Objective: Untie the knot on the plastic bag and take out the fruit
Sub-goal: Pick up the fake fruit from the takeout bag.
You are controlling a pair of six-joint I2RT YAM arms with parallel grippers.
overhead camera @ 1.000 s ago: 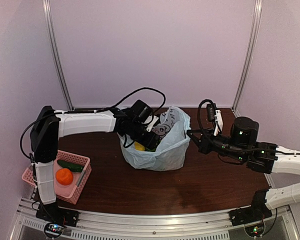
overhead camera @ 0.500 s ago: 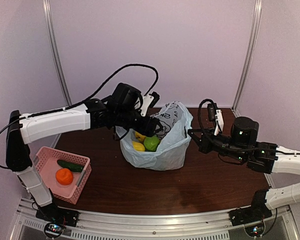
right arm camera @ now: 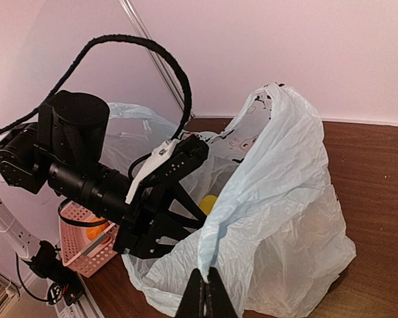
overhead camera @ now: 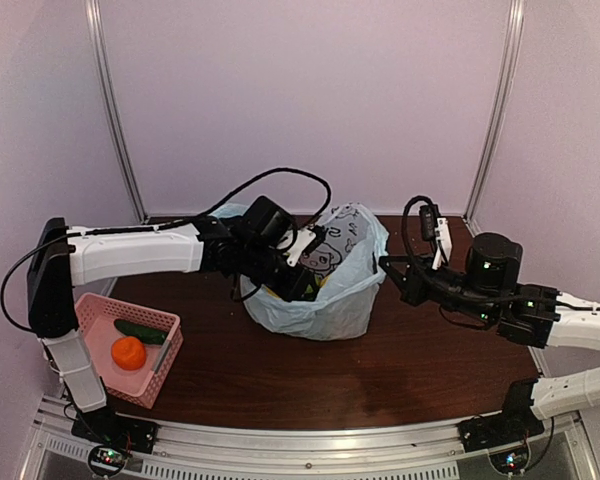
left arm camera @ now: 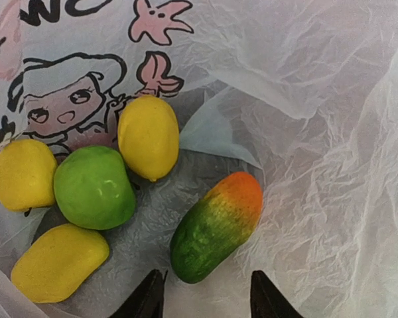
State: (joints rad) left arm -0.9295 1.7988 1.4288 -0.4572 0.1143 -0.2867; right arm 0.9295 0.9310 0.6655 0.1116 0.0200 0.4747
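The plastic bag (overhead camera: 340, 300) stands on the table with its mouth wide open; no knot shows. My left gripper (overhead camera: 305, 280) reaches down into it. In the left wrist view its jaws (left arm camera: 205, 301) are open and hold nothing. Just ahead of them on the bag's floor (left arm camera: 331, 132) lies a green-to-orange oval fruit (left arm camera: 215, 228). To its left lie a green round fruit (left arm camera: 93, 187) and three yellow ones (left arm camera: 149, 136). My right gripper (overhead camera: 388, 268) is shut on the bag's right rim and holds it up, as the right wrist view (right arm camera: 205, 291) shows.
A pink perforated basket (overhead camera: 165, 345) sits at the front left, holding an orange fruit (overhead camera: 128, 352) and a dark green cucumber-like one (overhead camera: 140, 332). The left arm's black cable (overhead camera: 280, 185) loops above the bag. Pale walls enclose the back and sides.
The left gripper rose above the bag half a second ago, then came back down into it, with its jaws somewhat narrower. The right gripper kept its hold on the rim.
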